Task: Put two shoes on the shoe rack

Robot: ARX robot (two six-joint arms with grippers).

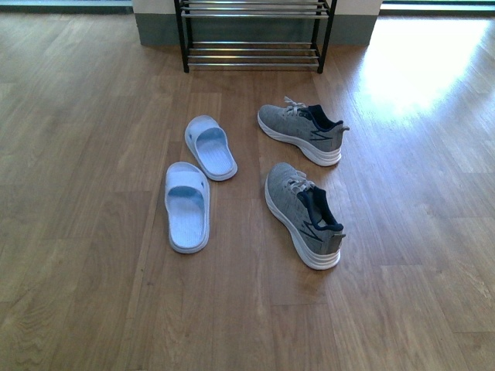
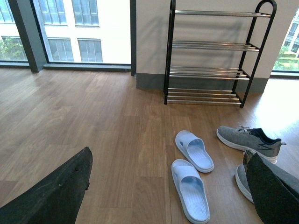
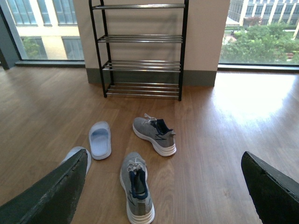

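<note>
Nearest the cameras, the left gripper and the right gripper both hang above the floor with jaws spread wide and nothing between them. No arm shows in the front view.

In the front view, the near slide lies left of centre, and the near sneaker lies right of centre with its heel toward the lower edge. Above them are the far slide and the far sneaker, which is turned sideways. All four are apart and none is racked yet, so the job looks unstarted.

The shoe rack stands at top centre with its bars bare.

A sound first move would be to grip a sneaker by its collar or heel wall, since the knit upper will probably give. It should then be set across several bars so the sole cannot drop between them.

The wooden floor is smooth, with a bright glare at upper right. Behind the rack is a pale wall, with tall windows on either side
</note>
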